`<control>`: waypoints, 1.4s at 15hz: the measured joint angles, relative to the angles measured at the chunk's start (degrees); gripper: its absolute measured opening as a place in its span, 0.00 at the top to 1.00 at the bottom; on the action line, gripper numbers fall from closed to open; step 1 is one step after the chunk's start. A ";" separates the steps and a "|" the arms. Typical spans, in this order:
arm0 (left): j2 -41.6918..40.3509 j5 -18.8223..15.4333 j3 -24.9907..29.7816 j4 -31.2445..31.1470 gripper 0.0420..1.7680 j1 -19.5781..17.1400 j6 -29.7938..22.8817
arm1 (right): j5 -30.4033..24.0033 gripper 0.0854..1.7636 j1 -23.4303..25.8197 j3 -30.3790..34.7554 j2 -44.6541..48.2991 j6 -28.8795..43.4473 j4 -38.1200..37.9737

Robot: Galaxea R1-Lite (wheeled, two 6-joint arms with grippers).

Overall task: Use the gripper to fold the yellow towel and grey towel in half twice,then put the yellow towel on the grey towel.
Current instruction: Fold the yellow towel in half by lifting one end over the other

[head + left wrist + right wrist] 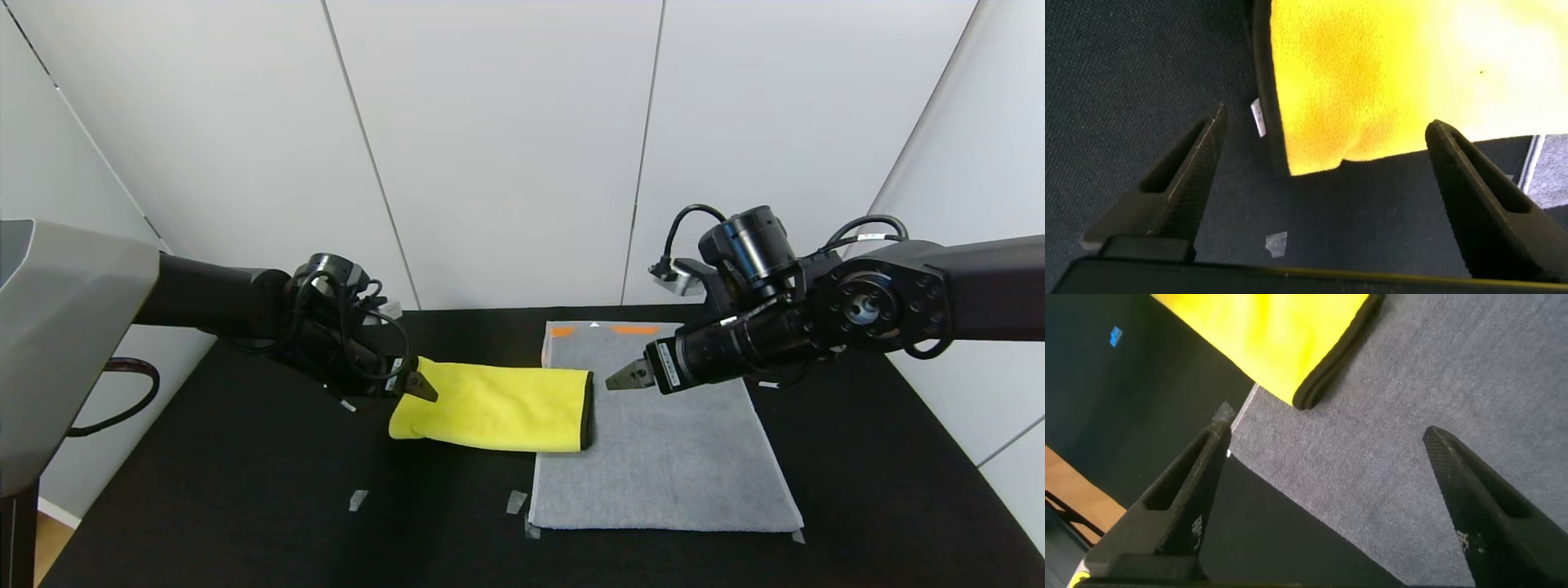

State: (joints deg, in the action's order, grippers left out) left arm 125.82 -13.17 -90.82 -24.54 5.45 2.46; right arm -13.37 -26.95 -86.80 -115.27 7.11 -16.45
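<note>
Yellow towel lies folded on the black tabletop, its black-trimmed end overlapping the middle-left part of the flat grey towel — between the two hands. Left hand hovers at its left end, fingers apart, holding nothing — right hand hangs just beside the trimmed end over the grey towel, likewise spread and empty

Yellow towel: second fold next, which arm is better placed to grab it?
Probably left. The left gripper hangs open at the yellow towel's left end, which lies between its fingers in the wrist view. The right gripper, also open, is over the grey towel, just beyond the trimmed edge.
</note>
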 joint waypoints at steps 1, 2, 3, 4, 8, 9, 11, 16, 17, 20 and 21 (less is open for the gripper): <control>0.04 0.00 -0.02 0.00 0.04 0.00 0.02 | 0.00 0.04 0.11 0.02 0.17 0.00 0.02; 0.10 0.00 -0.02 0.00 0.04 0.00 0.00 | 0.00 0.04 0.15 0.06 0.30 0.02 -0.02; 0.12 0.00 -0.05 0.00 0.04 0.00 0.00 | 0.00 0.04 0.15 0.06 0.39 0.00 0.00; 0.12 -0.02 -0.06 0.00 0.04 0.00 0.00 | 0.02 0.04 0.15 0.06 0.45 0.00 0.00; 3.01 0.45 -5.02 -4.91 0.03 0.06 -0.68 | -1.01 0.04 2.15 0.24 0.20 -0.09 0.28; 4.41 0.56 -6.64 -5.68 0.03 0.13 -0.79 | -0.66 0.04 2.60 0.33 -0.10 -0.18 0.33; 6.55 0.63 -8.44 -6.02 0.03 0.17 -0.88 | -0.55 0.04 2.79 0.33 -0.51 -0.20 0.38; 8.39 0.69 -9.18 -6.03 0.03 0.17 -0.90 | -0.59 0.04 3.00 0.33 -0.88 -0.18 0.39; 8.47 0.69 -9.18 -6.03 0.03 0.17 -0.90 | -0.59 0.04 3.01 0.33 -0.88 -0.18 0.38; 8.56 0.68 -9.20 -6.03 0.03 0.17 -0.90 | -0.59 0.04 2.97 0.30 -0.94 -0.18 0.35; 8.61 0.61 -9.40 -6.08 0.07 0.24 -1.57 | -0.52 0.04 2.93 0.30 -1.01 -0.20 0.35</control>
State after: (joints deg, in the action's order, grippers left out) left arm 134.43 -12.56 -100.22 -30.62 5.69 0.89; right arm -13.90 -24.03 -86.49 -116.29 6.91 -16.09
